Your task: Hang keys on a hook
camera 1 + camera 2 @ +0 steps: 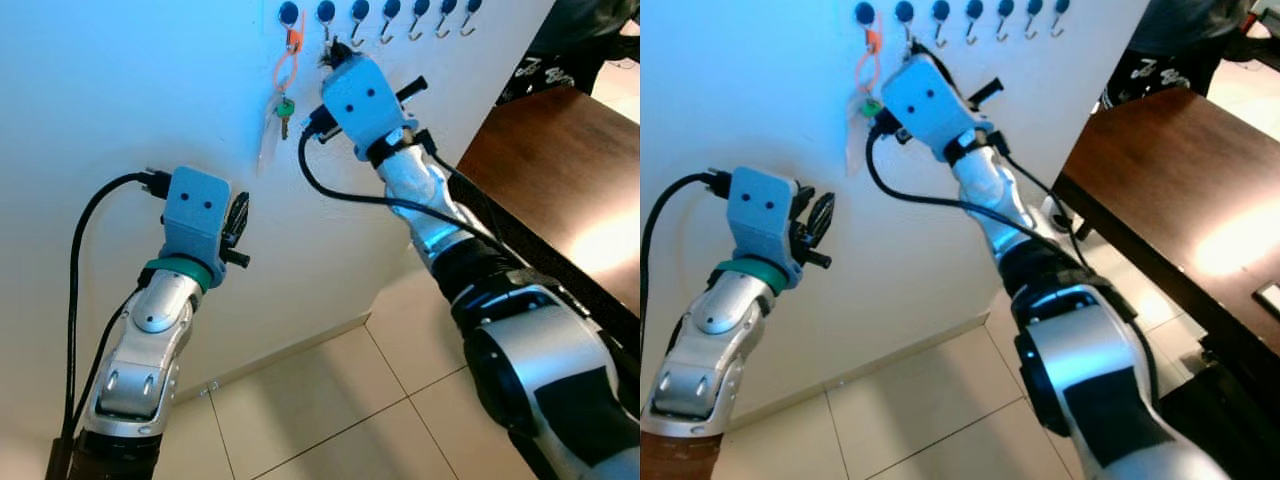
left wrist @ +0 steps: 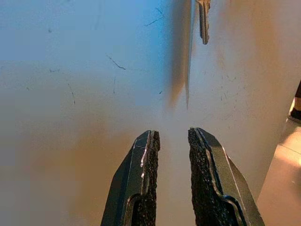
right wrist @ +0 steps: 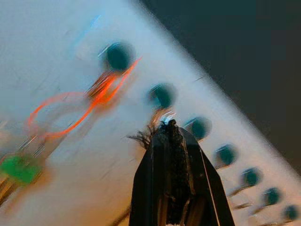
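Keys (image 1: 282,112) dangle straight down the white wall (image 1: 120,90) on an orange loop (image 1: 286,68) from the leftmost hook (image 1: 289,14). Right gripper (image 3: 170,126) is pinched closed, empty, at the next hook (image 3: 162,96). Left gripper (image 2: 173,141), lower down, is slightly parted, empty.

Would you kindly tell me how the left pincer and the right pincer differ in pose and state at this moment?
The left pincer is held low, well below the keys, while the right pincer is raised to the row of hooks. The left pincer's fingers stand slightly apart with nothing between them; the right pincer's are pressed shut beside the second hook. Both point at the white wall.
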`<state>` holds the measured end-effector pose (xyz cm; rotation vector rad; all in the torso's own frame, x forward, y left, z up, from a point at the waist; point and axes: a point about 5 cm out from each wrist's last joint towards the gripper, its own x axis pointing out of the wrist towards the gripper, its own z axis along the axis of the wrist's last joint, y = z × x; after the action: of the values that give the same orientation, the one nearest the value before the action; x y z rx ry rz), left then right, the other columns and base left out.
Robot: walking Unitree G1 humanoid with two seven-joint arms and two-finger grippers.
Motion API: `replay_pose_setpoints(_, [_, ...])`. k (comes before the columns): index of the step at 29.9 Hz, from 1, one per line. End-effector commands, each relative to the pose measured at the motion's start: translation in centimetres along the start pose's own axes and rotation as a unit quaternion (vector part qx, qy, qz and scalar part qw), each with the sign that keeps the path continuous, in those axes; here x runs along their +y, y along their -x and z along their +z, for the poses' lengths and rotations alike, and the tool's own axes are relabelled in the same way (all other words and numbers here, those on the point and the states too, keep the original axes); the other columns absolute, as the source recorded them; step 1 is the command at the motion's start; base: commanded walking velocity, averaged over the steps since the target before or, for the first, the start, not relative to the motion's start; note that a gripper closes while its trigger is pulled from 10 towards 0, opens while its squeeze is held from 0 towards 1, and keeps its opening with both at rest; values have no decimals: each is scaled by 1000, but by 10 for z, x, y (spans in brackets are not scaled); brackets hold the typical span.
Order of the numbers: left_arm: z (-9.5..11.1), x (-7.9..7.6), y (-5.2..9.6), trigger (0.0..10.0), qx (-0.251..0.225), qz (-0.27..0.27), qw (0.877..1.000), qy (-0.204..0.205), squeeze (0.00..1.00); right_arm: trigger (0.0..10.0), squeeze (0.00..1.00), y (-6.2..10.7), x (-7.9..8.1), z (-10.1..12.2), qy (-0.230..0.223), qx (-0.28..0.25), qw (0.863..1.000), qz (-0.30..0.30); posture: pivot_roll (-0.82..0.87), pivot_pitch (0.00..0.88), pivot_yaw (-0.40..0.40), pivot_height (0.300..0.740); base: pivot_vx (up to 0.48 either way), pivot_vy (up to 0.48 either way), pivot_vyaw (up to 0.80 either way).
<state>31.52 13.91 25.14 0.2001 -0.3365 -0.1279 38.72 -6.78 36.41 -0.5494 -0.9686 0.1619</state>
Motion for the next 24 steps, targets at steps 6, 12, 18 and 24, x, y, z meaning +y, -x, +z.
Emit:
replay_pose_setpoints(6, [-2,-2,-1,10000,6,-5,1000,-1,0,10000,0,1,-10,3,0,-18,999,-40,139,149,-16,740,0,0,0])
replay_pose_setpoints(12, [-2,-2,-1,10000,6,-5,1000,-2,0,10000,0,2,-9,1,6,-16,999,-42,136,148,-15,740,0,0,0])
replay_pose_setpoints(18, [-2,-2,-2,10000,4,-5,1000,-2,0,10000,0,-10,-4,1,40,20,999,-13,138,150,-17,740,0,0,0])
replay_pose_setpoints(24, [-1,-2,-1,10000,4,-5,1000,-2,0,10000,0,-11,7,-2,50,46,997,28,143,159,-17,740,0,0,0])
